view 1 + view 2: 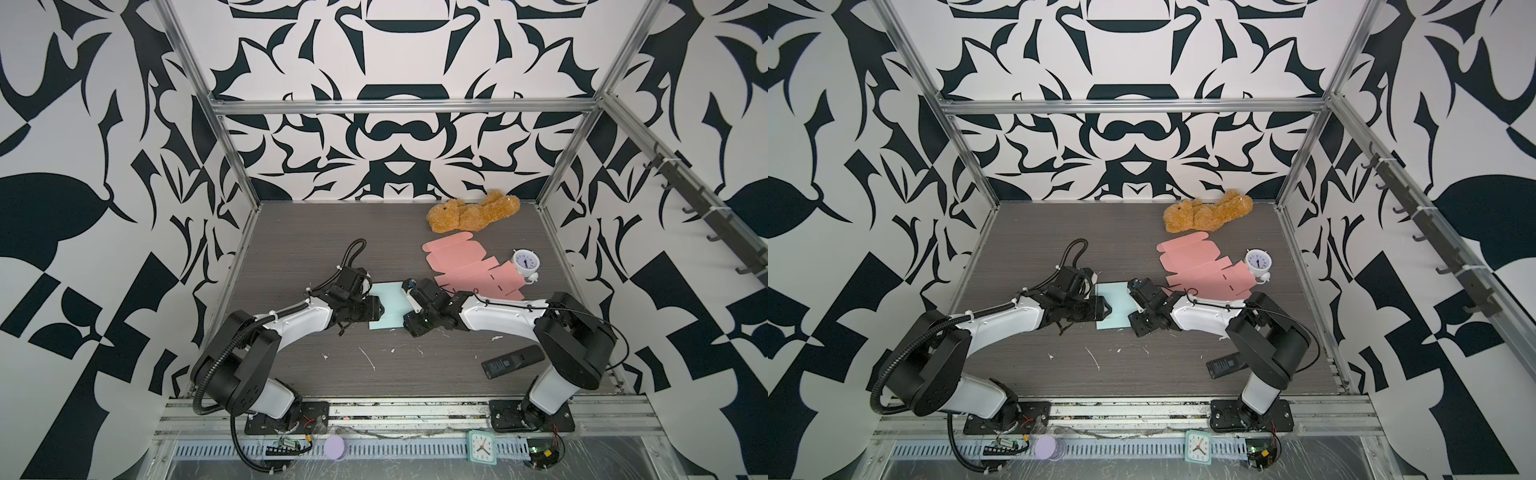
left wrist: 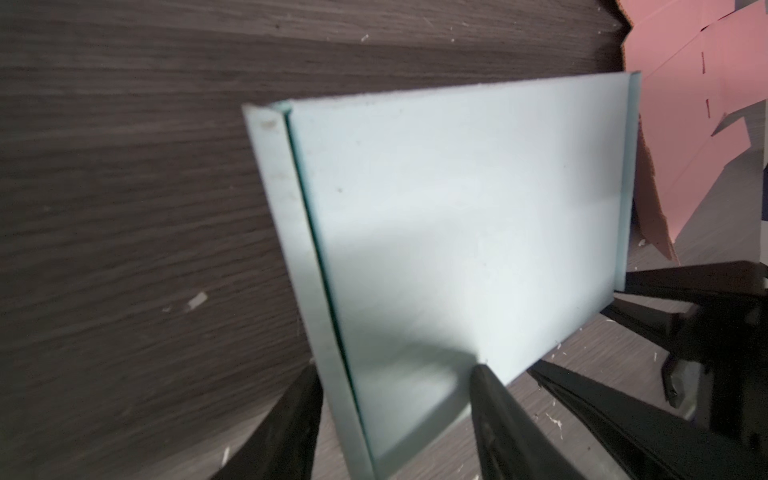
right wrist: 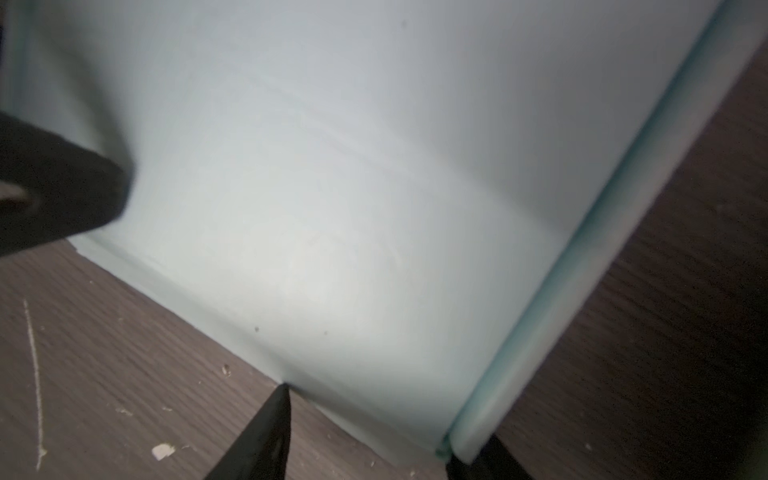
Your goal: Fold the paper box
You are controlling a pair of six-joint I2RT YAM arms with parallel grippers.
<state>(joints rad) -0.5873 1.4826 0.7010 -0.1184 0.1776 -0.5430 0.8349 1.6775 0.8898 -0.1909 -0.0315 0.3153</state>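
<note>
A light blue paper box (image 1: 390,305) (image 1: 1115,303), only partly folded with its edge flaps creased up, lies on the dark wood table between both grippers. My left gripper (image 1: 376,309) (image 2: 395,380) is open at the box's left end. One finger is beside the side wall and the other tip rests on the top face (image 2: 457,216). My right gripper (image 1: 405,309) (image 3: 374,424) is open at the right end. Its fingers straddle a corner of the box (image 3: 353,187), one tip touching the near edge. A pink unfolded box sheet (image 1: 465,266) (image 2: 706,104) lies flat behind the right arm.
A brown teddy bear (image 1: 469,214) lies at the back right. A white alarm clock (image 1: 525,264) stands on the pink sheet's right edge. A black remote (image 1: 513,361) lies near the right arm's base. White paper scraps (image 1: 368,357) dot the front of the table.
</note>
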